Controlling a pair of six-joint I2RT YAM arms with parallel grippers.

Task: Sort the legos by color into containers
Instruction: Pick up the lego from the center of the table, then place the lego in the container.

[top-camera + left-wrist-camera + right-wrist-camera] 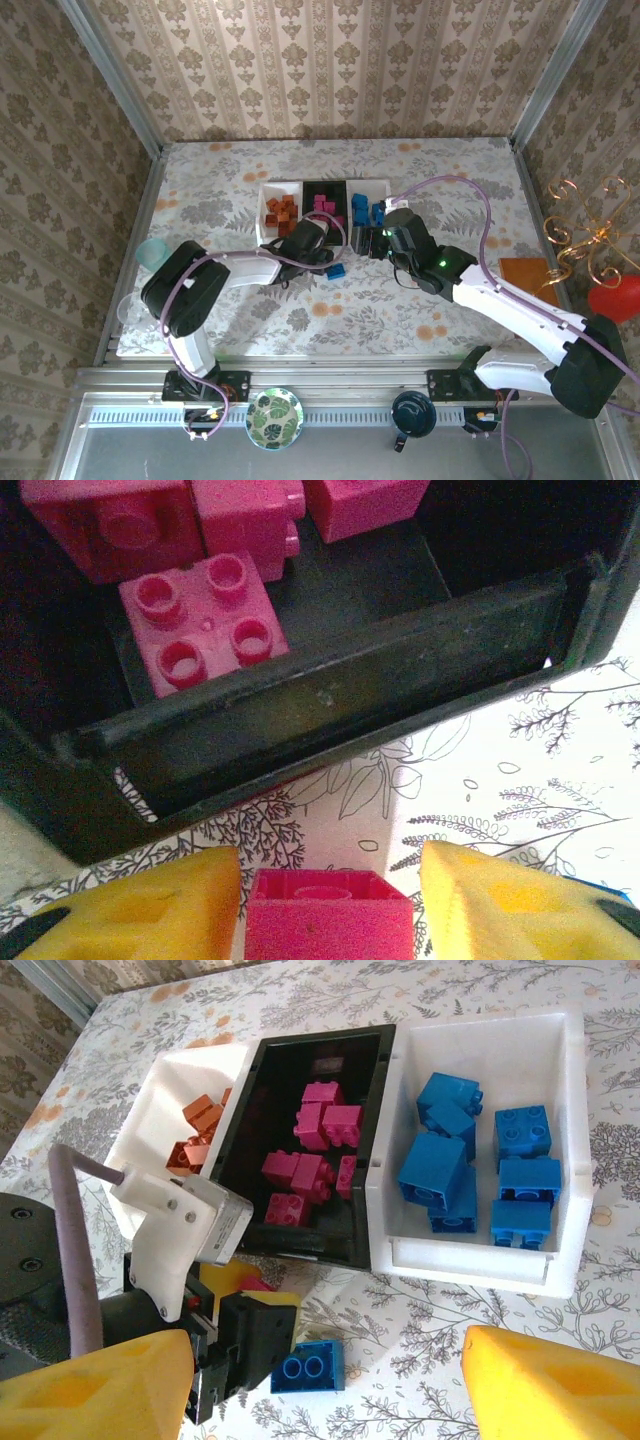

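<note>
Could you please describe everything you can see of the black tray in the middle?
The black tray is a shallow rectangular bin, matte and plastic-looking, with a lipped rim. It stands level on the flowered tablecloth, side walls against the white tray of brown bricks and the white tray of blue bricks. Inside lie only pink bricks, loosely scattered, bare floor between them. Just outside its near wall, another pink brick sits between the left gripper's yellow fingers.

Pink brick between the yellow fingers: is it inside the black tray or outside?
Outside. The pink brick is on the near side of the black tray's wall, over the tablecloth.
</note>
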